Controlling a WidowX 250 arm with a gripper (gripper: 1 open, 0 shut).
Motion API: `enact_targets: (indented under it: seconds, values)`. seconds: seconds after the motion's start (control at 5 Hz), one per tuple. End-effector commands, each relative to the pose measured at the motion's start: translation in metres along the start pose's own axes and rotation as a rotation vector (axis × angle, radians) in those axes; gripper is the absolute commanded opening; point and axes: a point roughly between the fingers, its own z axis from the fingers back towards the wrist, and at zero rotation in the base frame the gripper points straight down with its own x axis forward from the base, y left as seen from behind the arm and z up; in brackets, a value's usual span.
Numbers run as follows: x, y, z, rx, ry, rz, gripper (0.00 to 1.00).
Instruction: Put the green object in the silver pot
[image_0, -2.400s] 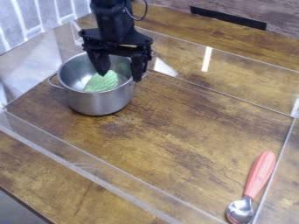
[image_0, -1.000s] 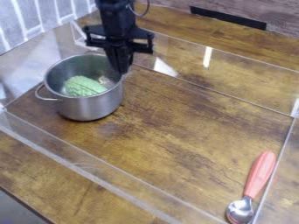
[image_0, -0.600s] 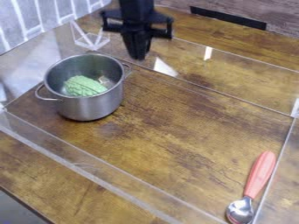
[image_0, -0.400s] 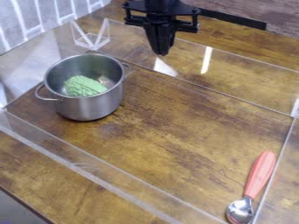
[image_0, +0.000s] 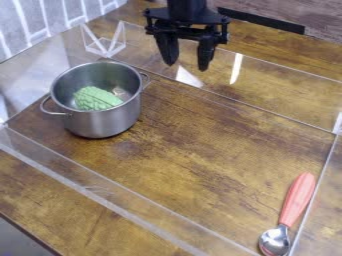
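- Jaws of the gripper (image_0: 186, 57) stand spread apart with nothing between them, pointing down over the desk (image_0: 201, 130) near its far edge, well right of the pot.
- Green object (image_0: 95, 98) lies inside the pot (image_0: 95, 100), on the left.
- Red-handled spoon (image_0: 287, 217) lies at the near right corner, well apart from both.

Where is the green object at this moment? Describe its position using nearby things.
In the camera view, the green object lies inside the silver pot on the left of the wooden table, below and left of the gripper, far from the red-handled spoon.
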Motion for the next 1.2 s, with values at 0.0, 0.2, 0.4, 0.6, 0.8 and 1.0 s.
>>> enact_targets:
  seconds: [0.0,0.2,0.4,0.6,0.8,1.0]
  values:
    - [0.008,-0.016,0.017,-0.013,-0.043,-0.013,1.0]
    - [0.009,-0.027,0.015,-0.016,-0.028,-0.012,1.0]
    - [0.012,-0.039,0.012,-0.013,-0.026,-0.027,1.0]
    - [0.011,-0.05,0.015,-0.002,-0.019,-0.056,1.0]
    - [0.014,-0.05,0.011,0.014,-0.015,-0.065,1.0]
    - [0.016,-0.046,0.01,0.019,-0.01,-0.064,1.0]
